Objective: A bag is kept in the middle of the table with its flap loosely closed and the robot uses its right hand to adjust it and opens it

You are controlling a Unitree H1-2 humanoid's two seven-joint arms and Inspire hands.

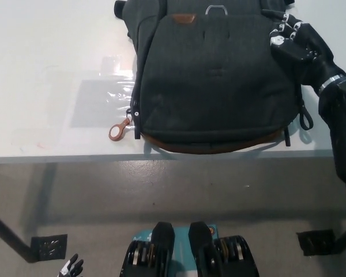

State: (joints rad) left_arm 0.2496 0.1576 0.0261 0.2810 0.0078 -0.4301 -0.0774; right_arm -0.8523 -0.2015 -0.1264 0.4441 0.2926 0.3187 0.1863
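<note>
Dark grey bag [213,75] lies flat on the table, flap closed; tan trim along its near edge.

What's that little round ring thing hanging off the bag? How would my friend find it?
Find the big dark bag on the white table. Go to its lower left corner, near the table's front edge. The brown ring pull lies there on the table, the only small round brown thing beside the bag.
</note>
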